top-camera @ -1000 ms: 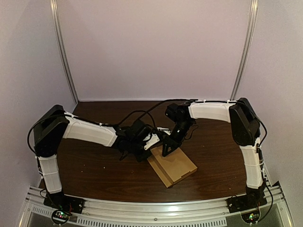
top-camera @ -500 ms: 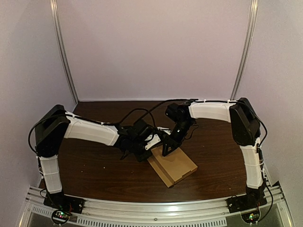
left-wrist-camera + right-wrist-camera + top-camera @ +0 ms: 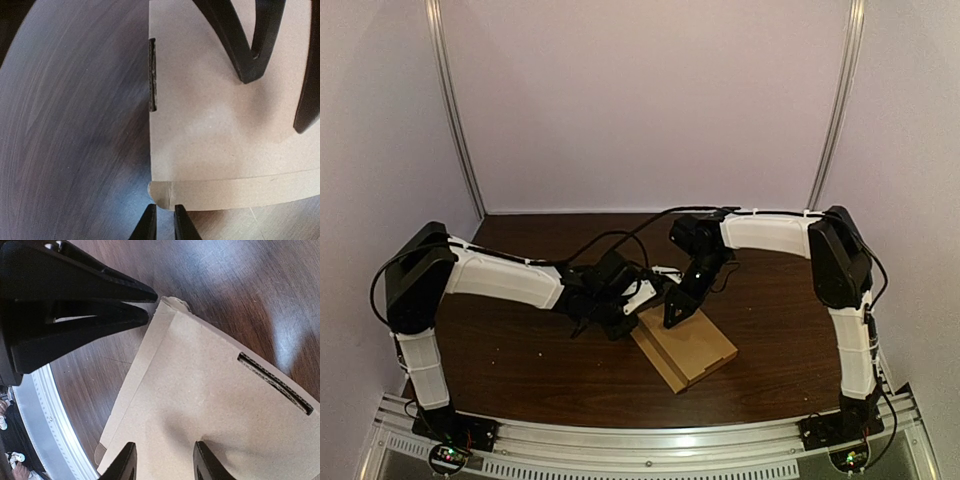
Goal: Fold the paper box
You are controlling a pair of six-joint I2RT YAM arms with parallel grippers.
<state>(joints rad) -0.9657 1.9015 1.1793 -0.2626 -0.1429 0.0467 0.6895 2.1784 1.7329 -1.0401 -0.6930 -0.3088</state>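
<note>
The flat brown paper box (image 3: 695,350) lies on the dark table, one corner pointing toward the arms. Its top panel (image 3: 215,115) has a narrow slot (image 3: 152,75) and a folded strip ending in a rounded tab (image 3: 161,192). My left gripper (image 3: 165,226) is at that tab with its fingers almost together; only a thin gap shows, and nothing is visibly held. In the right wrist view, the left gripper (image 3: 149,305) points at the tab (image 3: 175,302). My right gripper (image 3: 164,462) is open, with both fingertips resting on the top panel (image 3: 210,405). From above, the two grippers (image 3: 636,314) (image 3: 675,315) meet at the box's far corner.
A metal rail (image 3: 640,440) runs along the near edge of the table, and it also shows in the right wrist view (image 3: 45,415). Pale walls close in the back and both sides. Bare wood (image 3: 520,350) lies to the left of the box.
The left arm's upper link has shifted slightly outward to the left. The box and the right gripper stay where they were.
</note>
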